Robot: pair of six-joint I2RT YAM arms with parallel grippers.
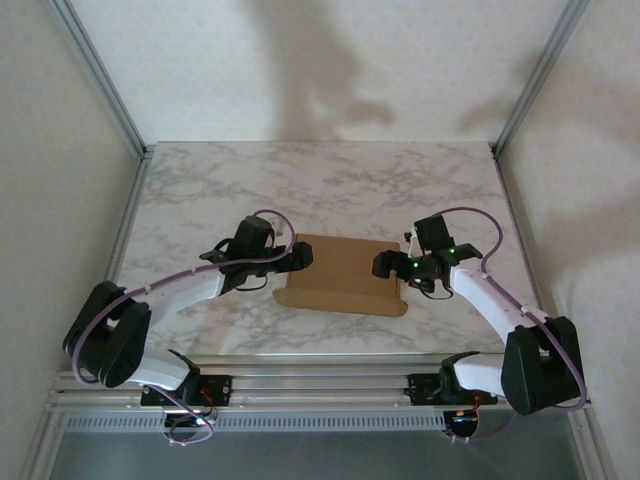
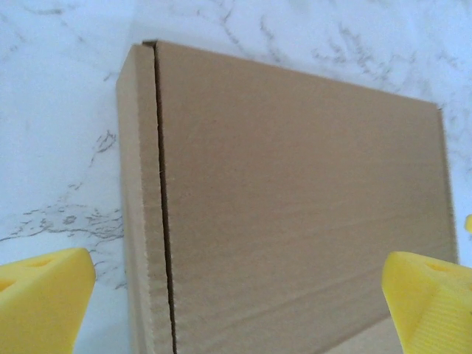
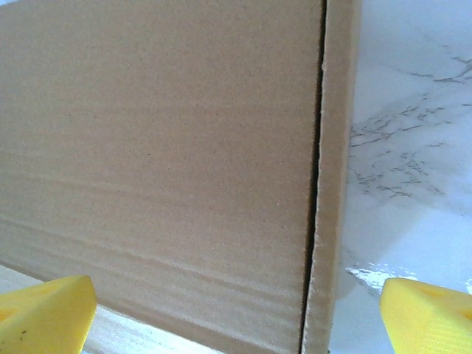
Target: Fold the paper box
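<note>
Brown box (image 1: 342, 272) flat on desk (image 1: 330, 180); I see L hand (image 1: 303, 257) at its 9 o'clock, R hand (image 1: 383, 266) at 3, both w/ fingers apart.

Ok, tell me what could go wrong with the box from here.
1. The paper box shows a dark seam down each side. The sides may not be fully seated, so the top could spring up.
2. The left gripper and right gripper are both open and holding nothing, so a nudge could slide the box across the smooth table.
3. Its near corners flare outward and are perhaps untucked.
</note>
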